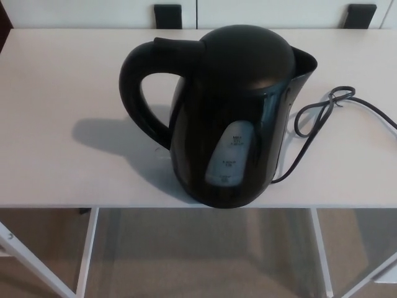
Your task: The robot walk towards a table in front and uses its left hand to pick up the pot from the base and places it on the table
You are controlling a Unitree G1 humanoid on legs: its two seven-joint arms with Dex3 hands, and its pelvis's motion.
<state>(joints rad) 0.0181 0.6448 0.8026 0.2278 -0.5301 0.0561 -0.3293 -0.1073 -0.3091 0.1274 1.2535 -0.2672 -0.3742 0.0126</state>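
A black electric pot (229, 118) stands upright near the front edge of a white table (56, 167), close to the middle of the head view. No part of the robot shows: neither the left hand nor the right hand is in view, so whether their fingers are spread or closed cannot be told. The pot has a rounded, glossy plastic body, a domed lid (248, 53), and a short spout (305, 62) pointing to the robot's right. A pale, translucent water window (231, 155) with small printed marks runs down the side facing the camera; the water level cannot be read. A thick loop handle (133, 93) juts out on the robot's left, with open space inside the loop. The base cannot be made out beneath the dark body. A black cord (316, 118) comes out low on the right and curls across the table, knotted partway along. The pot looks stiff and hard, not fragile, and its shiny body would likely be slippery, so the handle is the sensible place to take hold, with fingers through the loop. Its weight probably depends on the water inside. It likely needs lifting straight up to come clear of the base.
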